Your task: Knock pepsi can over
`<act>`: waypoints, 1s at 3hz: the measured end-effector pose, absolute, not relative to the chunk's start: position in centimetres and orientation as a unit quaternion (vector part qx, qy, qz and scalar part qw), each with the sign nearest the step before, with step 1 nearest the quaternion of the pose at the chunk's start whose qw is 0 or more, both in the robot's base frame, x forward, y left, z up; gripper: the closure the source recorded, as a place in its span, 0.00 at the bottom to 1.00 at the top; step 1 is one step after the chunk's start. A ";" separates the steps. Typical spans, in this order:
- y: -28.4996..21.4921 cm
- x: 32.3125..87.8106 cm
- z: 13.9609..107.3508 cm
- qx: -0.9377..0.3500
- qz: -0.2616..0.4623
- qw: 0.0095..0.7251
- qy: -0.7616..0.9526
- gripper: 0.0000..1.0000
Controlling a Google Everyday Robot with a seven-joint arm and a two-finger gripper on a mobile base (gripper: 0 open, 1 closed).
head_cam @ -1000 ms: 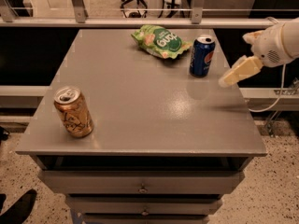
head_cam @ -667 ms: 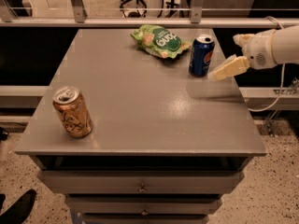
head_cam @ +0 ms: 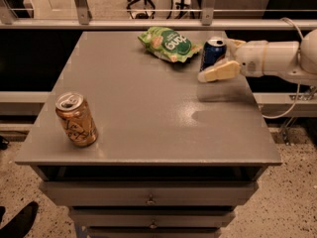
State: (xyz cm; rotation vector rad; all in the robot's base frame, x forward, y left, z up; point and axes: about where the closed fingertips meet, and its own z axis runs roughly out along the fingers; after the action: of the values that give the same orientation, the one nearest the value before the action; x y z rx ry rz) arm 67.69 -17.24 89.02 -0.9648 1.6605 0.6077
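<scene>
The pepsi can [head_cam: 213, 50], dark blue with a silver top, stands upright near the back right of the grey table [head_cam: 148, 108]. My gripper [head_cam: 218, 59] reaches in from the right on a white arm. It is open, with one cream finger [head_cam: 220, 72] in front of the can's lower right side and the other finger [head_cam: 237, 43] behind the can's right edge. The can sits at the mouth of the fingers. I cannot tell whether the front finger touches it.
A green snack bag [head_cam: 168, 43] lies just left of the pepsi can. A golden-brown can [head_cam: 77, 119] stands upright at the front left. The table's right edge runs under my arm. A railing [head_cam: 148, 24] runs behind, and drawers [head_cam: 148, 198] sit below the tabletop.
My gripper has moved left and toward the pepsi can, from beside it to straddling its right side. The can still stands upright in the same spot.
</scene>
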 end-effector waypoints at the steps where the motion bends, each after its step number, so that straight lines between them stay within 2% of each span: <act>1: -10.8 65.9 90.4 -0.411 0.315 0.534 0.669 0.00; 2: -3.3 63.0 92.2 -0.433 0.378 0.522 0.630 0.00; 3: 0.2 61.4 93.2 -0.446 0.406 0.514 0.609 0.00</act>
State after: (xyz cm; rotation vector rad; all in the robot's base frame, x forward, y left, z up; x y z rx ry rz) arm 61.41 0.17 93.17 -1.0733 1.4649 0.9768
